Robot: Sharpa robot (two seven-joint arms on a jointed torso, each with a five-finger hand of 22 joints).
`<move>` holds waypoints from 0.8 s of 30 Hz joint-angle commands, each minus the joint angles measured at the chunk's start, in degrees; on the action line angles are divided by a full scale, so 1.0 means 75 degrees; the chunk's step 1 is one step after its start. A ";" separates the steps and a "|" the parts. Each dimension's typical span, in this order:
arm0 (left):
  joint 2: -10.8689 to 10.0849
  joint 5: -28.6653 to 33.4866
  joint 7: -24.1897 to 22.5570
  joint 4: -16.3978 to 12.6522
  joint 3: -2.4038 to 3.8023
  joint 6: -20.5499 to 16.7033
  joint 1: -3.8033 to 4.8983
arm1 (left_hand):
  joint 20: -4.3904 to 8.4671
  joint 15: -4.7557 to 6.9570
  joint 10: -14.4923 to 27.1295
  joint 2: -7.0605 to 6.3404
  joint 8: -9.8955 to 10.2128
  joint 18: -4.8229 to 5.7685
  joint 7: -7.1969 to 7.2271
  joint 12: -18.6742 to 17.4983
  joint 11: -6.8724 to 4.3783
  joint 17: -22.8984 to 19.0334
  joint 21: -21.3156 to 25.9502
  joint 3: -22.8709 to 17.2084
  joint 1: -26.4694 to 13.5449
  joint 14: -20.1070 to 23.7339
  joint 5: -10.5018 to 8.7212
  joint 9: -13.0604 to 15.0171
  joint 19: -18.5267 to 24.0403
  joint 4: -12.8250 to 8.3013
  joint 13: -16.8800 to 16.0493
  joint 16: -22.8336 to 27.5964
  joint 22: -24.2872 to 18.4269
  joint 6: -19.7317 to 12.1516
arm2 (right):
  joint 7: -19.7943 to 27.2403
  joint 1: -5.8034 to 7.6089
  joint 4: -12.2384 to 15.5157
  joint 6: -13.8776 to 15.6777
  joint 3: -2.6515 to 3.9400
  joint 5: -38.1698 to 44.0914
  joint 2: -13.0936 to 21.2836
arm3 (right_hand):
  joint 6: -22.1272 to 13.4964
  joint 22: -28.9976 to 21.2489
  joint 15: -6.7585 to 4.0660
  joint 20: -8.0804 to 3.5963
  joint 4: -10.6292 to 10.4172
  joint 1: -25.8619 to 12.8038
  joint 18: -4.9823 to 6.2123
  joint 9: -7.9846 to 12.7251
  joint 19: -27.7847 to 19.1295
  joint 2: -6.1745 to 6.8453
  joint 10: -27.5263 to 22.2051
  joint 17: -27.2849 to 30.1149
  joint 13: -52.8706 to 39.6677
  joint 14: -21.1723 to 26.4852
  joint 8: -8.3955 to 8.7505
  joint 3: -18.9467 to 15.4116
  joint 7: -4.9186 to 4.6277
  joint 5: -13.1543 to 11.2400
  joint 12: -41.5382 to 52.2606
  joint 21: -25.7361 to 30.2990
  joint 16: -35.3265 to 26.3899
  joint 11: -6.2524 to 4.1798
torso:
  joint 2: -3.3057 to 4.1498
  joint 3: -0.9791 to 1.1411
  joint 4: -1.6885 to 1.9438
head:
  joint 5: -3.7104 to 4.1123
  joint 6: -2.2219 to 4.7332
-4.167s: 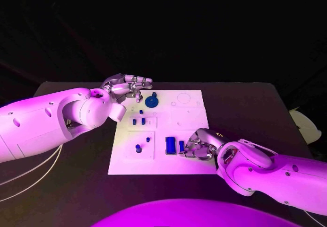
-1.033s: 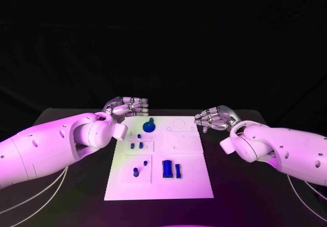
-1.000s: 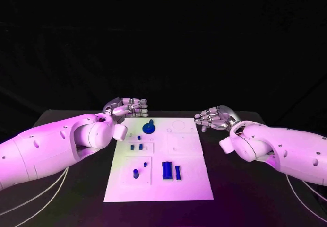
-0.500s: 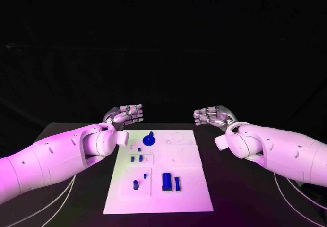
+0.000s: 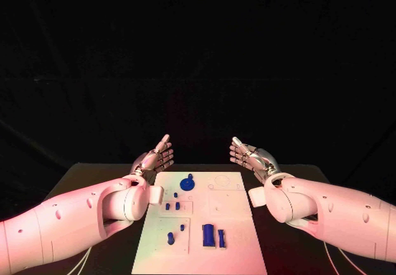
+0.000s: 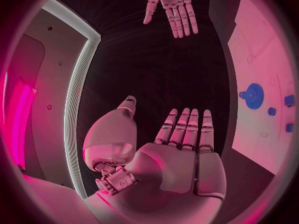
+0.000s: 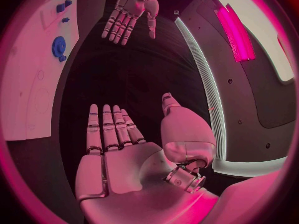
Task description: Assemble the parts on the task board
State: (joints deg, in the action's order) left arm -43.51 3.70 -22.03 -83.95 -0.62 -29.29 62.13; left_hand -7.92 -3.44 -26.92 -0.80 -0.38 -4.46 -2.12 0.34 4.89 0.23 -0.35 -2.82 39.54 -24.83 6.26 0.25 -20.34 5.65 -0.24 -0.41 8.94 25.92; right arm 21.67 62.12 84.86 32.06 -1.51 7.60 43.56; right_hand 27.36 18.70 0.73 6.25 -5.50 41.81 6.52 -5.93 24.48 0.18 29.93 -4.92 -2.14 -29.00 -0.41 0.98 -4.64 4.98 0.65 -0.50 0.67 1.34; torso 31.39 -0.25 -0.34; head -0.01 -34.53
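Task board (image 5: pixel 235 229) mid-table, long axis running near to far. Nearest on it: two upright blue bars (image 5: pixel 209 235), long axes same way. Farther: round blue gear (image 5: pixel 188 184). Beyond far edge: left hand (image 5: pixel 157 157) and right hand (image 5: pixel 249 156) raised, fingers straight, close together, holding nothing.

The right hand (image 7: pixel 124 157) lay flat and empty, its fingers (image 7: pixel 106 127) straight and close together, its thumb (image 7: pixel 177 119) set off to one side. Beyond it the left hand (image 7: pixel 134 7) hung with its fingers stretched out too, holding nothing, well apart from the right. The white task board (image 7: pixel 28 84) lay beside both hands on the black table (image 7: pixel 124 69). A round blue gear-like part (image 7: pixel 59 47) stood on the board, with smaller blue parts (image 7: pixel 62 7) near it.
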 commanded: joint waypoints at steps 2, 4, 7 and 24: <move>-0.0085 -0.0401 -0.0837 -0.0478 0.0052 -0.1528 -0.0147 | 0.0375 0.0458 0.1278 0.0106 0.0051 0.0595 0.0283 -0.0045 -0.0652 -0.0031 0.0046 0.0376 -0.1873 0.1178 -0.0296 -0.0033 0.0966 -0.0753 0.0031 0.0055 -0.0425 -0.1228 | 0.0929 -0.0167 0.0449 0.1342 0.0126 -0.0850 0.0105 | -0.1287 -0.0882 -0.0097 -0.0295 0.0733 -0.1971 -0.0869 0.0791 -0.1156 -0.0024 -0.1416 0.0656 0.0286 0.1368 0.0054 -0.0130 0.0618 -0.0664 -0.0086 0.0066 -0.0090 -0.0178 | -0.0028 0.0034 0.0045 | 0.0001 0.0020; -0.0118 -0.0442 -0.0927 -0.0624 0.0066 -0.1731 -0.0199 | 0.0427 0.0458 0.1453 0.0106 0.0051 0.0595 0.0283 -0.0045 -0.0652 -0.0031 0.0046 0.0376 -0.2132 0.1337 -0.0835 -0.0033 0.1097 -0.0753 0.0031 0.0055 -0.0482 -0.1399 | 0.1016 -0.0220 0.0579 0.1492 0.0168 -0.0943 0.0131 | -0.1469 -0.1005 -0.0097 -0.0834 0.0733 -0.2248 -0.0869 0.0791 -0.1313 -0.0024 -0.1613 0.0656 0.0286 0.1556 0.0054 -0.0130 0.0618 -0.0664 -0.0086 0.0066 -0.0090 -0.0178 | -0.0028 0.0034 0.0045 | 0.0001 0.0020; -0.0145 -0.0477 -0.1001 -0.0745 0.0077 -0.1900 -0.0242 | 0.0486 0.0458 0.1669 0.0106 0.0051 0.0595 0.0283 -0.0045 -0.0652 -0.0031 0.0046 0.0376 -0.2450 0.1537 -0.0835 -0.0033 0.1264 -0.0753 0.0031 0.0055 -0.0555 -0.1609 | 0.1075 -0.0256 0.0666 0.1592 0.0196 -0.1004 0.0149 | -0.1691 -0.1156 -0.0097 -0.0834 0.0733 -0.2584 -0.0869 0.0791 -0.1497 -0.0024 -0.1853 0.0656 0.0286 0.1793 0.0054 -0.0130 0.0618 -0.0664 -0.0086 0.0066 -0.0090 -0.0178 | -0.0028 0.0034 0.0045 | 0.0001 0.0020; -0.0158 -0.0493 -0.1035 -0.0800 0.0083 -0.1977 -0.0262 | 0.1056 0.0458 0.2650 0.0106 0.0051 0.0595 0.0283 -0.0045 -0.0652 -0.0031 0.0046 0.0376 -0.3889 0.2443 -0.0835 -0.0033 0.1987 -0.0753 0.0031 0.0055 -0.1192 -0.2552 | 0.1084 -0.0261 0.0679 0.1608 0.0201 -0.1014 0.0151 | -0.2692 -0.1842 -0.0097 -0.0834 0.0733 -0.4110 -0.0869 0.0791 -0.2401 -0.0024 -0.2950 0.0656 0.0286 0.2853 0.0054 -0.0130 0.0618 -0.0664 -0.0086 0.0066 -0.0090 -0.0178 | -0.0028 0.0034 0.0045 | 0.0001 0.0020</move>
State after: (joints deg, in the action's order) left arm -44.75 0.80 -28.41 -89.78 -0.06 -43.37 60.18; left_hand -0.32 -0.03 -9.65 0.00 -0.39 -0.66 0.01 0.33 0.05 0.06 -0.35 -0.16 14.23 -8.90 0.50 0.08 -7.46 0.42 -0.07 -0.21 0.71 9.27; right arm 28.56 60.18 89.85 43.84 -0.03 0.09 44.67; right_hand 9.83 6.68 0.02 0.10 -0.55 15.03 1.22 -0.17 8.93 0.00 10.73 -0.13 -0.08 -10.39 -0.19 0.01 -0.08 0.30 0.35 -0.28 0.36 0.02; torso 31.18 0.01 0.00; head -0.01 -34.38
